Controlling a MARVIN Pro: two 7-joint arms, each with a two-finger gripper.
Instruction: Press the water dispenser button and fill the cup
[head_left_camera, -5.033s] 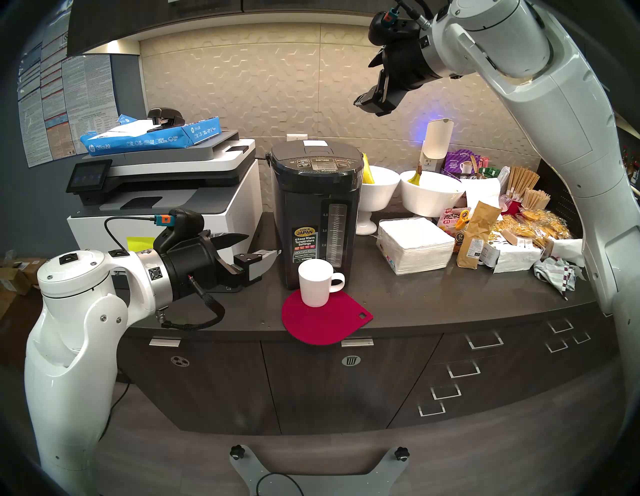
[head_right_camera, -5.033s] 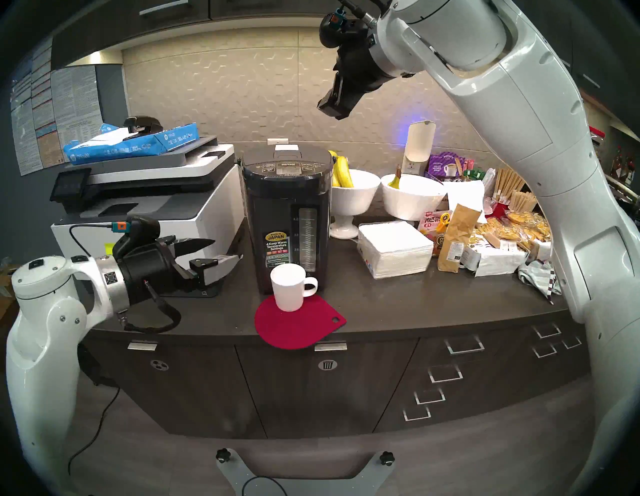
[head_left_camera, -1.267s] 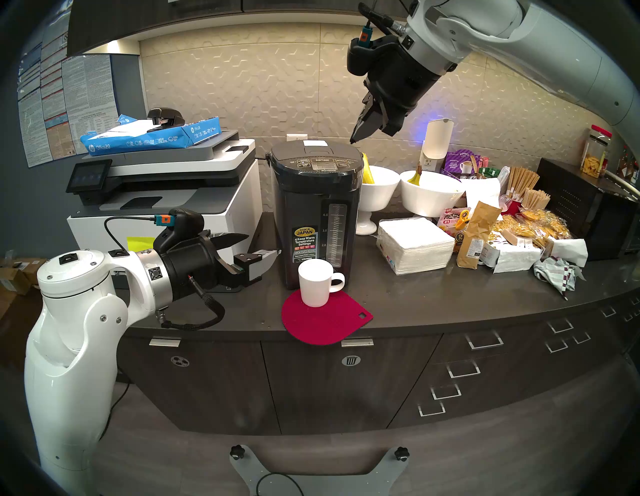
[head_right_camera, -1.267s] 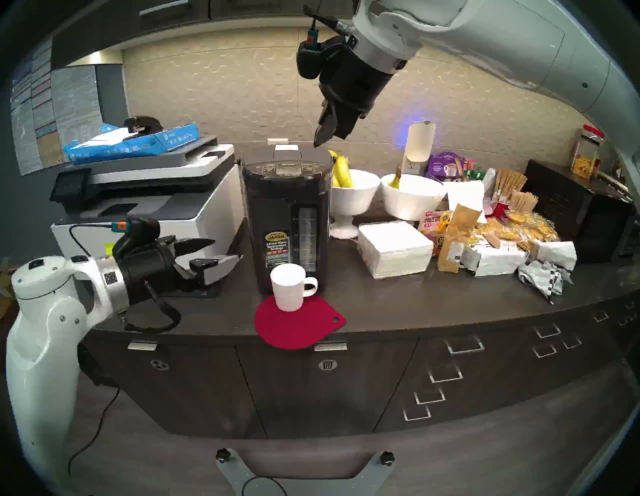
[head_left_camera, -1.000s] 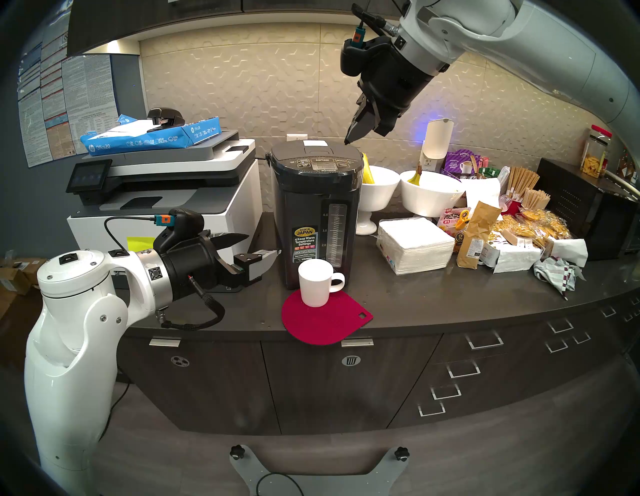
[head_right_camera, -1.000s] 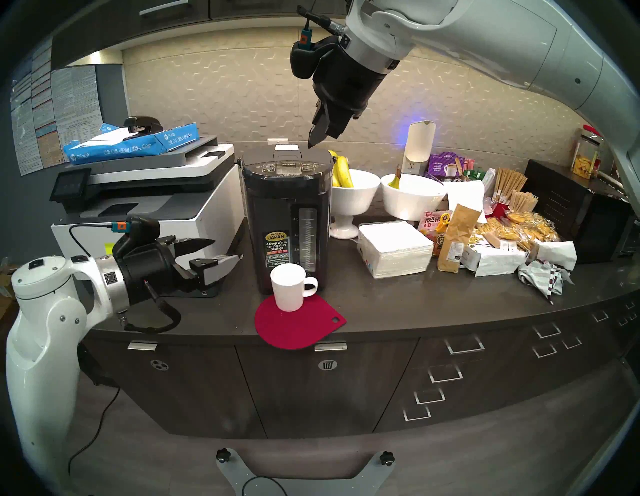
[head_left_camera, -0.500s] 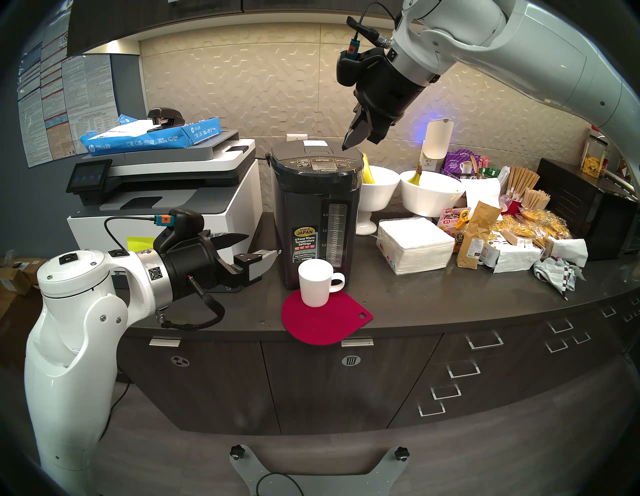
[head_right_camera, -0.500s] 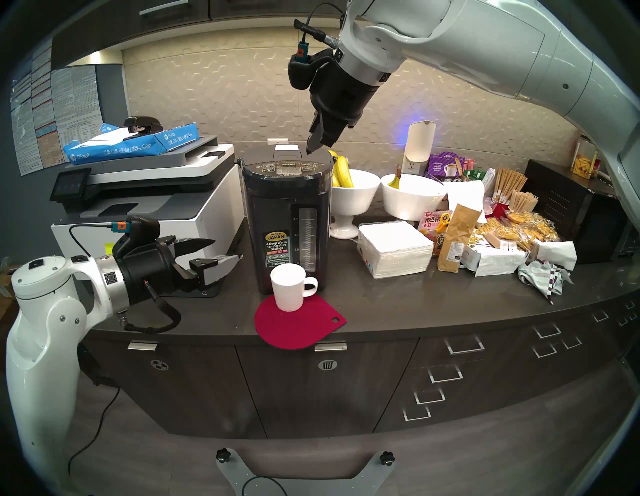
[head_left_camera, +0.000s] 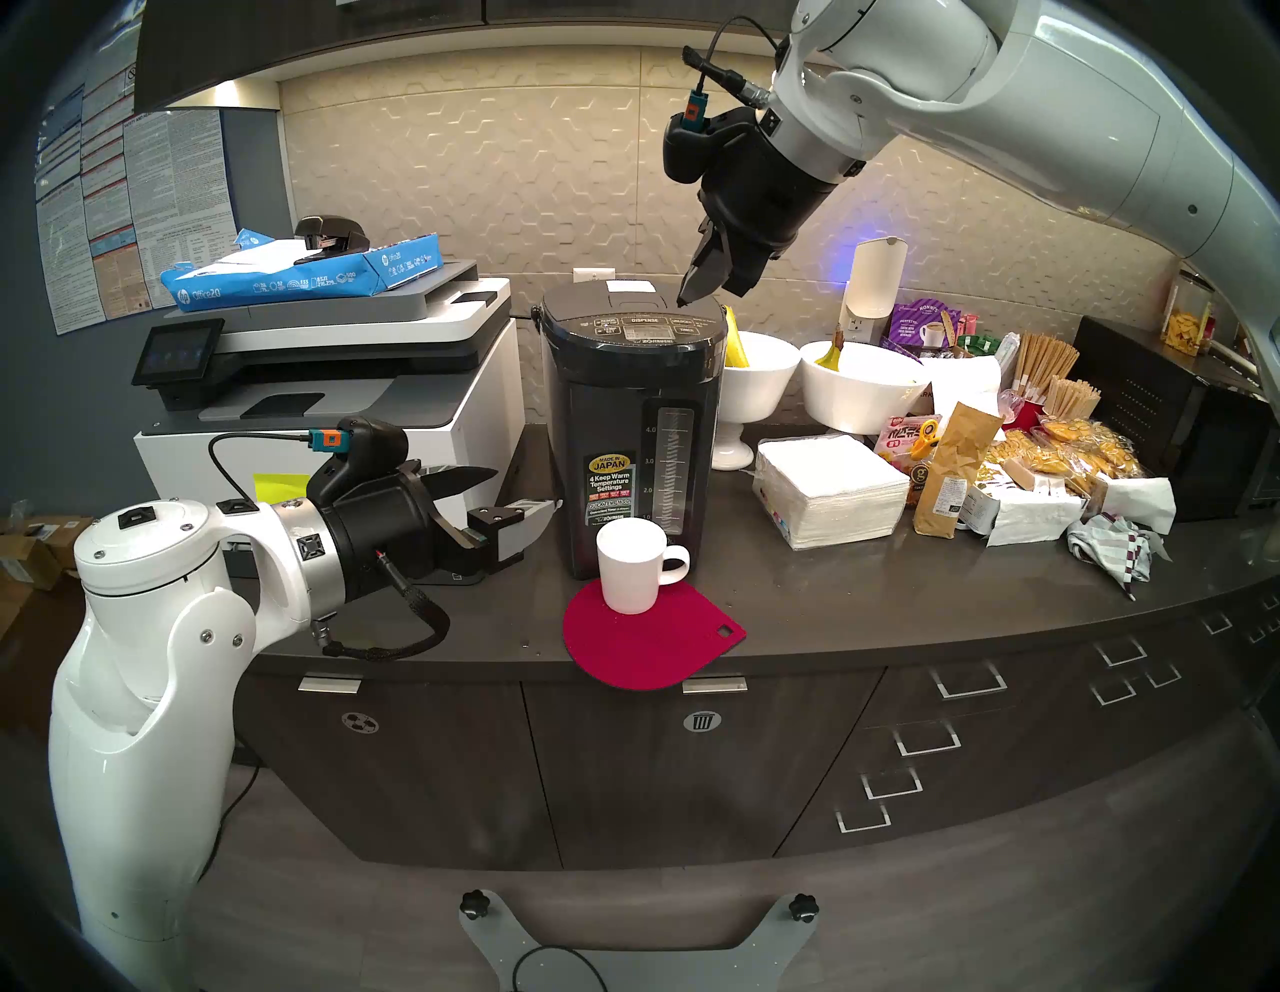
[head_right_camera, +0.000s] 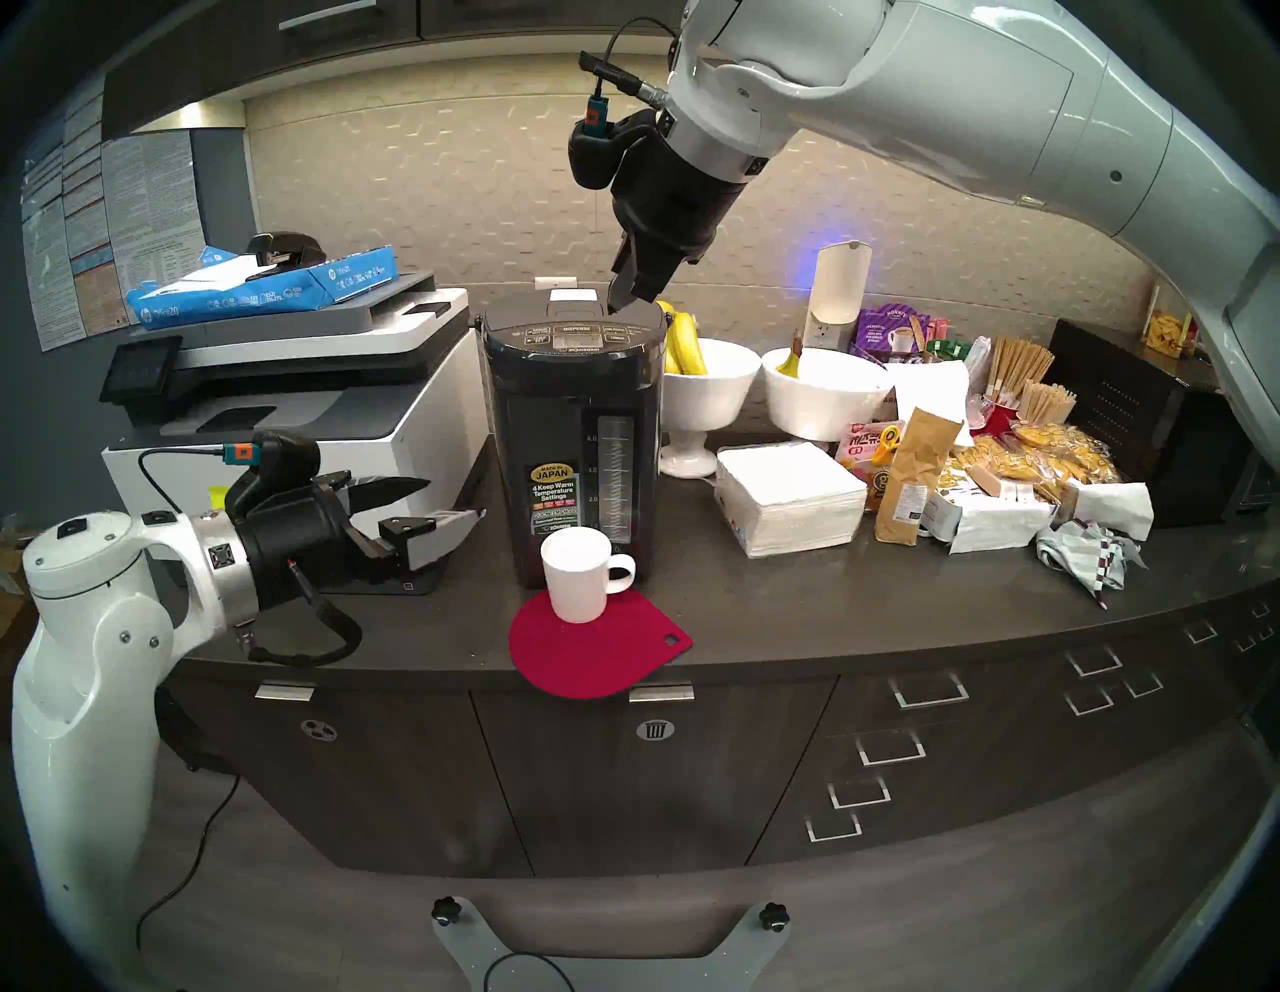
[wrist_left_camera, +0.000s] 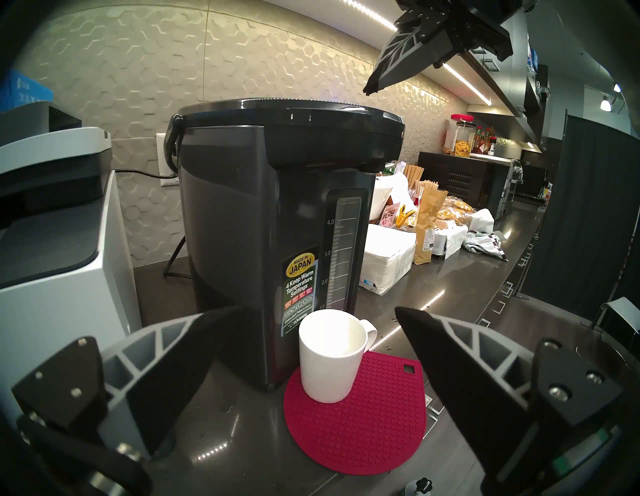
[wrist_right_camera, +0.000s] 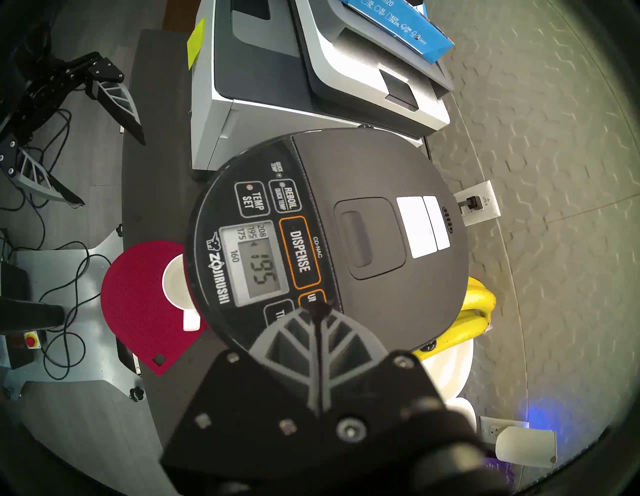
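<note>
The dark water dispenser (head_left_camera: 627, 429) stands mid-counter, its DISPENSE button (wrist_right_camera: 300, 251) in the middle of the top panel. My right gripper (head_left_camera: 682, 299) is shut on nothing and points down. Its tip (wrist_right_camera: 320, 306) hovers a little above the lid, over the small key beside the button, not over the button itself. The white cup (head_left_camera: 630, 575) stands empty on a red mat (head_left_camera: 654, 648) against the pot's front, handle to the right. My left gripper (head_left_camera: 526, 490) is open, level with the counter, just left of the pot and apart from the cup (wrist_left_camera: 330, 353).
A printer (head_left_camera: 332, 388) with a blue paper ream stands left of the pot. Right of it are white footed bowls (head_left_camera: 758, 377) with bananas, a napkin stack (head_left_camera: 831, 488), snack packets and a black box (head_left_camera: 1170, 429). Overhead cabinets hang above.
My right gripper has come down and leftward, from above the pot's right rear to just over the lid's control panel. The left arm, cup and pot have not moved.
</note>
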